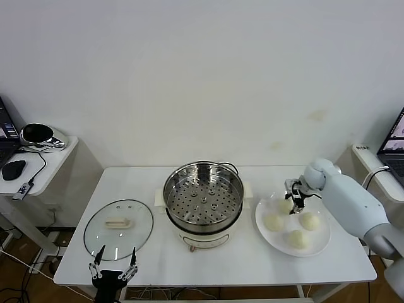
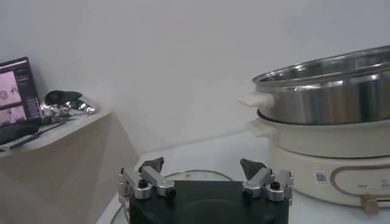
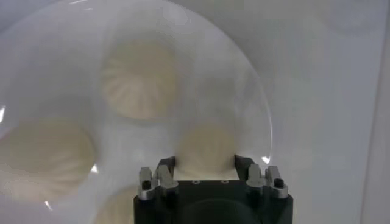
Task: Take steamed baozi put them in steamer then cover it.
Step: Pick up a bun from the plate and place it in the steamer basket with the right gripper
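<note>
Four cream-white baozi lie on a white plate (image 1: 320, 245) at the right of the table. My right gripper (image 1: 293, 207) is down on the farthest baozi (image 1: 285, 204). In the right wrist view its fingers (image 3: 166, 170) press both sides of that bun (image 3: 207, 143), which still rests on the plate (image 3: 244, 79). The other buns (image 1: 308, 220) lie beside it. The steel steamer (image 1: 203, 196) stands mid-table with its perforated tray bare. The glass cover (image 1: 118, 228) lies flat at the left. My left gripper (image 1: 114, 264) waits open at the front edge, near the cover.
A side table (image 1: 44, 167) with a mouse and a headset stands at the left. A laptop (image 1: 394, 148) sits at the far right. In the left wrist view the steamer (image 2: 329, 91) and the cover's rim (image 2: 195, 175) lie ahead of the left gripper (image 2: 202, 165).
</note>
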You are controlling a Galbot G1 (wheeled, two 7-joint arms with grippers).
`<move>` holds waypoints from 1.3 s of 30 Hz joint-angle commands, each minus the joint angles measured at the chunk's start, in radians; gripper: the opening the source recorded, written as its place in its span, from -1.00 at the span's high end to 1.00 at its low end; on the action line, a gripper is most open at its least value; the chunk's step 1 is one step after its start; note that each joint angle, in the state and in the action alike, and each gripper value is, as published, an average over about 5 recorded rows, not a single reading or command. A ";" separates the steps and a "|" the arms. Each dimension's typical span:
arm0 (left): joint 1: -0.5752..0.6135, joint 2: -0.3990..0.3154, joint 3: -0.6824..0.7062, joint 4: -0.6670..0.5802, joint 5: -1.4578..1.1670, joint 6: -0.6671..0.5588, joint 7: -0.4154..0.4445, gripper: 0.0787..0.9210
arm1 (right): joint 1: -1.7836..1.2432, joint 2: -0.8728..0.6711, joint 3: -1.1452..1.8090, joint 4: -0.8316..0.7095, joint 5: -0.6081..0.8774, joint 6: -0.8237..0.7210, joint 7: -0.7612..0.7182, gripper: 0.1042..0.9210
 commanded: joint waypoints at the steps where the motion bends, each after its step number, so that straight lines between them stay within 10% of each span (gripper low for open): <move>1: 0.000 0.001 0.000 -0.002 0.001 -0.001 0.000 -0.77 | 0.026 -0.032 -0.033 0.050 0.050 0.003 0.004 -0.24; 22: -0.016 0.024 0.003 -0.012 -0.026 -0.014 0.000 -0.77 | 0.711 -0.013 -0.542 0.307 0.611 0.010 -0.011 -0.25; 39: -0.023 0.007 -0.040 -0.020 -0.044 -0.018 0.003 -0.77 | 0.637 0.379 -0.706 0.199 0.445 0.370 0.038 -0.28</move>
